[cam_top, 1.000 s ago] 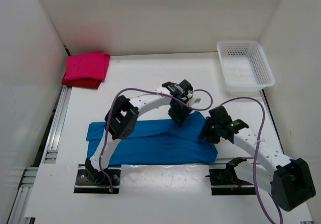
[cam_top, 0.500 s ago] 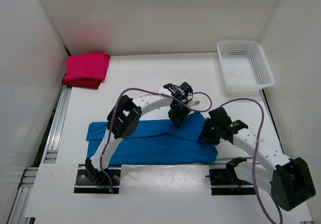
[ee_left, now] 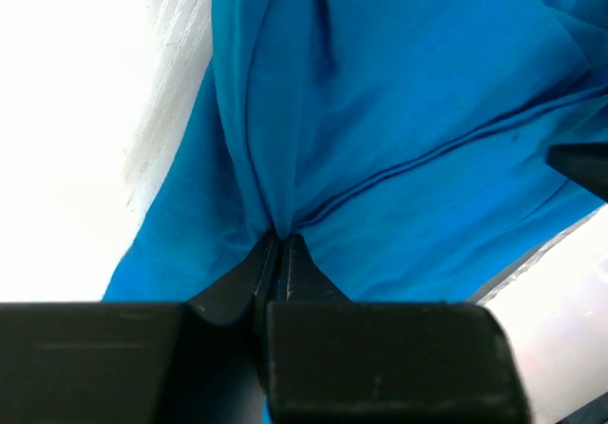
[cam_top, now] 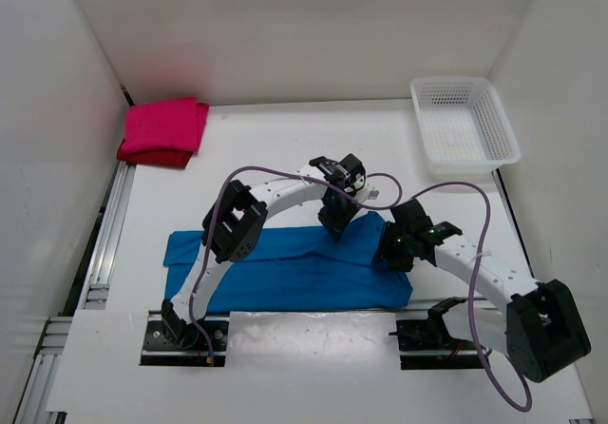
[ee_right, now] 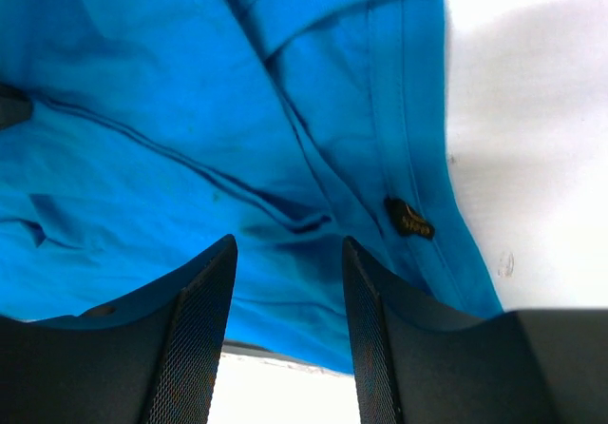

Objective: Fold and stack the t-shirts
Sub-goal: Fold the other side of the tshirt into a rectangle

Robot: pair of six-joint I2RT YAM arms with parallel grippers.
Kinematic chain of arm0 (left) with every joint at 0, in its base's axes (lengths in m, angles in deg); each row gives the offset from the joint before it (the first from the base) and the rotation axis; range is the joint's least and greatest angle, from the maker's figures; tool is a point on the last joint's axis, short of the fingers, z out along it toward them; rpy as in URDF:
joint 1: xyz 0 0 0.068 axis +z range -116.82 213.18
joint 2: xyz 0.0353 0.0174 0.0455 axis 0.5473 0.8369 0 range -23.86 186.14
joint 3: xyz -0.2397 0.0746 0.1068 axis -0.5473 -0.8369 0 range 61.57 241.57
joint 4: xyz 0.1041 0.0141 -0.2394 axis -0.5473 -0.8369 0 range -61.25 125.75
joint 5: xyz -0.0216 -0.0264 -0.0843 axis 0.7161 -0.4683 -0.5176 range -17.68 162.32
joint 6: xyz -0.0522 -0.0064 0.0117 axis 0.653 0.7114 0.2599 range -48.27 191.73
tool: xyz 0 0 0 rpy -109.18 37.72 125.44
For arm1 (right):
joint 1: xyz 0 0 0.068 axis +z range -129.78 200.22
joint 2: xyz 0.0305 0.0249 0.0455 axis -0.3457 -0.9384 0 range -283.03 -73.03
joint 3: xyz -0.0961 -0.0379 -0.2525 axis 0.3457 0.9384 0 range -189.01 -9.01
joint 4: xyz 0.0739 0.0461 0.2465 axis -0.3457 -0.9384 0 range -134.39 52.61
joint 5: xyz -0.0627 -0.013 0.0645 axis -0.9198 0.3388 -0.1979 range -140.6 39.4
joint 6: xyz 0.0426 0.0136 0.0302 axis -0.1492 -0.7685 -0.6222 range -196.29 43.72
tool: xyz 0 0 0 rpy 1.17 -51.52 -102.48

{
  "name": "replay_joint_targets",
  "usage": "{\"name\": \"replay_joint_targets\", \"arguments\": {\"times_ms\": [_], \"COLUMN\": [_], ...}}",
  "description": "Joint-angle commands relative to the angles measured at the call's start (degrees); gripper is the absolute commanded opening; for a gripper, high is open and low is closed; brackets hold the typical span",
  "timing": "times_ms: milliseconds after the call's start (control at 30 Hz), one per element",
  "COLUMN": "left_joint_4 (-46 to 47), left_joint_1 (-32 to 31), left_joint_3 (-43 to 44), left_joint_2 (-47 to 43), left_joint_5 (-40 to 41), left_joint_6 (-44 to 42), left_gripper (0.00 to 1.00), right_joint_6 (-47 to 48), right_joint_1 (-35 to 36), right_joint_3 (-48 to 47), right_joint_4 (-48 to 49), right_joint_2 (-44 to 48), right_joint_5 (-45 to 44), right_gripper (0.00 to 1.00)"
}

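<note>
1. A bright blue t-shirt [cam_top: 285, 270] lies as a long band on the near part of a white table [cam_top: 266, 148]. Its length runs left to right, just beyond the two arm bases.
2. The left gripper [ee_left: 278, 245] reaches to the shirt's far edge, right of centre. Its fingers are pressed together on a gathered fold of the blue cloth, and creases fan out from the pinch.
3. The right gripper [ee_right: 290, 253] is over the right end of the same shirt. Its two fingers stand apart, with blue cloth showing in the gap and nothing clamped between them. I cannot tell whether the tips touch the cloth.
4. A small dark tag [ee_right: 410, 219] sits on the blue cloth near its right edge, just right of the right gripper's fingers.
5. In the far left corner, a folded magenta-pink t-shirt [cam_top: 169, 125] rests on a dark red t-shirt [cam_top: 152, 158], which shows only along its near and right edges.
6. A white mesh basket [cam_top: 501, 129] stands in the far right corner, well apart from the shirts.
</note>
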Motion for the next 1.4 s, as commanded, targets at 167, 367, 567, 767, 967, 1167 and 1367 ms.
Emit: {"name": "replay_joint_targets", "arguments": {"times_ms": [167,367,567,767,967,1167,1367], "left_joint_4": [-1.06,-1.59,-1.59,-2.11,-2.64,-2.64,-3.26], "left_joint_1": [-0.87,-0.87,-0.87,-0.87,-0.87,-0.87,-0.87], "left_joint_3": [1.87,1.87,2.40,2.93,2.93,2.40,2.40], "left_joint_2": [-4.88,-4.88,-5.41,-6.11,-6.73,-6.73,-4.45], "left_joint_5": [-2.56,-3.09,-3.09,-4.14,-4.15,-2.74,-1.42], "left_joint_6": [-0.19,-0.19,-0.19,-0.19,-0.19,-0.19,-0.19], "left_gripper": [0.11,0.11,0.11,0.11,0.11,0.11,0.20], "right_joint_6": [2.55,3.17,3.70,3.70,3.70,3.70,4.22], "right_joint_1": [-0.17,-0.17,-0.17,-0.17,-0.17,-0.17,-0.17], "right_joint_3": [-2.37,-2.37,-2.37,-1.84,-0.09,0.44,0.44], "right_joint_4": [2.77,3.30,3.91,3.91,3.39,5.93,7.17], "right_joint_2": [-3.40,-2.70,-2.17,-0.68,0.65,-0.40,-3.13], "right_joint_5": [-0.91,-2.05,-2.06,-2.58,-3.81,-3.81,-3.81], "right_gripper": [0.53,0.33,0.14,0.00,0.41,0.45,0.46]}}
